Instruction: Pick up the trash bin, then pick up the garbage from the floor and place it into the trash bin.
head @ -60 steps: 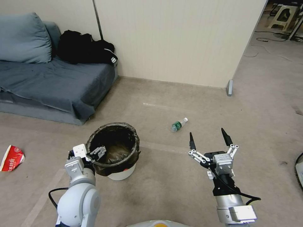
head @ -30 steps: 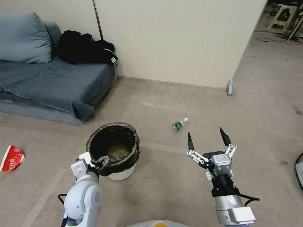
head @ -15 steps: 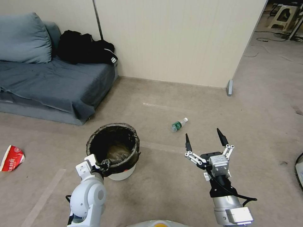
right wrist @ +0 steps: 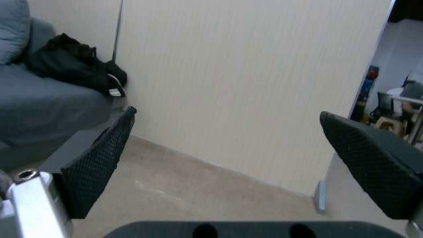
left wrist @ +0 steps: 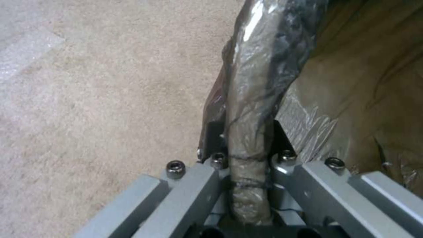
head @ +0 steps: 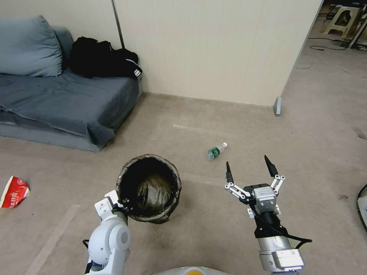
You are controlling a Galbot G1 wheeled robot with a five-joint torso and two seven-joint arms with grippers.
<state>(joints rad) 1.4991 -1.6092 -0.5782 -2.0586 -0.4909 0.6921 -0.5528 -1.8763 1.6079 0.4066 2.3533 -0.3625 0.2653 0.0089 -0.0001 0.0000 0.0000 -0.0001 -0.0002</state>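
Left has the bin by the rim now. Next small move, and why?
Probably lift the trash bin a little higher and steady it. The left gripper is shut on its bag-lined rim, while the right gripper hangs open, short of the bottle on the floor.

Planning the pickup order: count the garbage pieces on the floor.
2: a bottle ahead of the open right gripper, and a red cup far left. Others may lie outside view.

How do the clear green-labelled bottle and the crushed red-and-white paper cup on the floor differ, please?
The clear green-labelled bottle keeps its shape, lying on its side ahead of the open right gripper; the crushed red-and-white paper cup is flattened, far on the robot's left. The bottle is see-through, the cup opaque. Both lie on the floor, outside the bag-lined trash bin.
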